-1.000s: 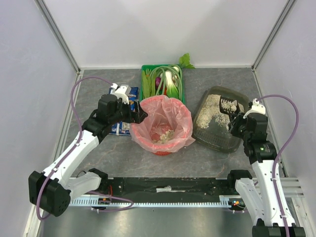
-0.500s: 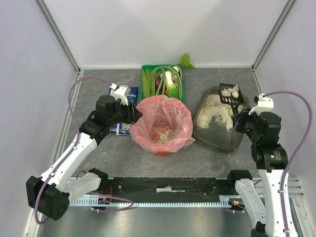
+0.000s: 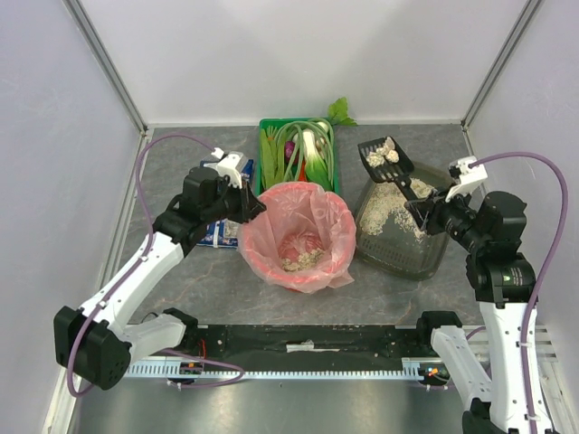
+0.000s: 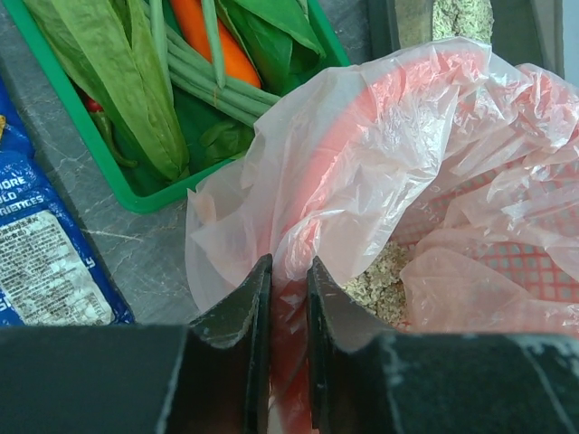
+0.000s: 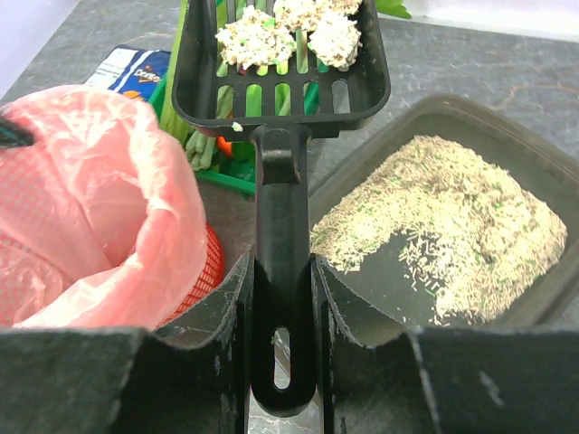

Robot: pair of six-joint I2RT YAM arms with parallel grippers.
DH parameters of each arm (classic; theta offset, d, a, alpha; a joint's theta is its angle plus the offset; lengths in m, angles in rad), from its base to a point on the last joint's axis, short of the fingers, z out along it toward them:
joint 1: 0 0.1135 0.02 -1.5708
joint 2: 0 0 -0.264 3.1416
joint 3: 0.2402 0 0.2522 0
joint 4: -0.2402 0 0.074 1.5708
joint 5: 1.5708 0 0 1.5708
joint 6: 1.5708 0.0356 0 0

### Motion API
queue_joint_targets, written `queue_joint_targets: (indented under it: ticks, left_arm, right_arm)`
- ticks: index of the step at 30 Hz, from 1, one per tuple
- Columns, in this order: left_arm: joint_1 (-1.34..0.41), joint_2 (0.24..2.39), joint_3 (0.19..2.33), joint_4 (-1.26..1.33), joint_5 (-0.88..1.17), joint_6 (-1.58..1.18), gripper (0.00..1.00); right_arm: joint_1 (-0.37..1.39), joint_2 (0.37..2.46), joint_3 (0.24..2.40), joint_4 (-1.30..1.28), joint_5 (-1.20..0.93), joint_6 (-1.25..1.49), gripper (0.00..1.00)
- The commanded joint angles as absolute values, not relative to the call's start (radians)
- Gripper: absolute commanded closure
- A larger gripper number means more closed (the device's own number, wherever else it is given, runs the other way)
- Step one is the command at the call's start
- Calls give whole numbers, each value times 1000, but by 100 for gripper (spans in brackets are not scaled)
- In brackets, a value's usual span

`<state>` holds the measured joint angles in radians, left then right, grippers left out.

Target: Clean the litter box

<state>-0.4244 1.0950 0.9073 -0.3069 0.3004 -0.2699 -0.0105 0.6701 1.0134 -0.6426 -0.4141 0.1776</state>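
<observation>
Tabletop (image 3: pixel 226 289): litter box (image 3: pixel 391 258) at three o'clock.
Handling: stiff, light tray; take the rim.
Right claw (image 5: pixel 280 271): clamps scoop (image 5: pixel 280 86) handle.
Left claw (image 4: pixel 288 271): pinches pink bag (image 4: pixel 380 163).

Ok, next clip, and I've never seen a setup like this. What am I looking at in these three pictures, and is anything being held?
These are two robot arms bolted at the near edge of a table, each ending in a two-finger gripper. The wide picture comes from a fixed camera above and behind them. The other two come from cameras on the wrists, so the dark prongs at the bottom are each gripper's own fingers.

On the table are a green crate of vegetables, a blue packet, a red bin lined with a pink bag, and a litter box.

The left gripper is shut on the bin's rim. The right gripper is shut on a black scoop, lifted, with clumps on it.
</observation>
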Motion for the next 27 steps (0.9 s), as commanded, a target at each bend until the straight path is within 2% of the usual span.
queue_joint_targets:
  ticks: [1,7,11,19,27]
  left_arm:
    - [-445,1126,980,-295,305,-281,86]
    - [-489,1166,1043,-333,218,-253,92]
    - [-512,1192,1078,-373,137,-206,98]
    - [-512,1206,1058,-351,129,-176,98]
    - [-508,1193,1009,-345,11,-149,98]
  right_arm:
    - [-8,673,1092,-571,-544,117,100]
    - [37,713,1106,-575,-578,104,100]
    - [77,767,1156,-652,-514,68,100]
    - [230,871,1276,-790,-405,8,100]
    - [411,931,1331,-911,-295,-34,100]
